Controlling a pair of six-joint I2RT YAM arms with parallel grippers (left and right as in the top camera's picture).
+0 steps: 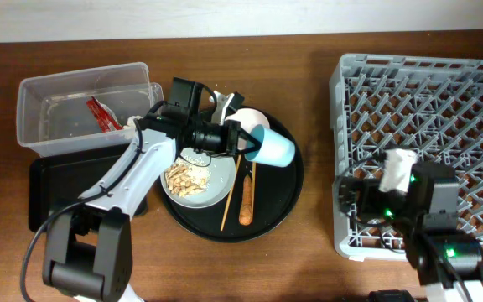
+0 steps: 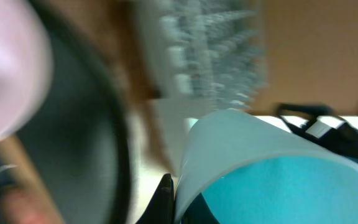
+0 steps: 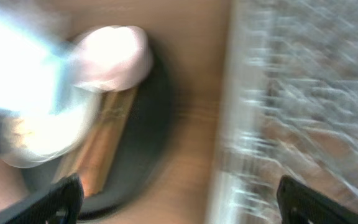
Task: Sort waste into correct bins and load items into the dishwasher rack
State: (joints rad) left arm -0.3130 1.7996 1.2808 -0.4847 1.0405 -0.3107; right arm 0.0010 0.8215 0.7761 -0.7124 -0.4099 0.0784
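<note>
**Your left claw (image 1: 246, 143) is clamped on the blue cup (image 1: 275, 149), held tipped over the round black tray (image 1: 288, 189).**

The cup lies on its side with its mouth toward the claw, at the right of the white bowl (image 1: 254, 119). Just left of the cup on the same tray sits the plate (image 1: 212, 168) with food scraps (image 1: 187, 178). The chopsticks (image 1: 230, 193) and carrot stick (image 1: 246, 200) lie nearer you. At far left, the clear tub (image 1: 36, 92) holds the red wrapper (image 1: 101, 115), and the shallow black tray (image 1: 57, 189) is just beside it. Your right claw (image 3: 182, 202) hangs with fingers wide apart by the near-left corner of the dishwasher rack (image 1: 426, 109).
</note>
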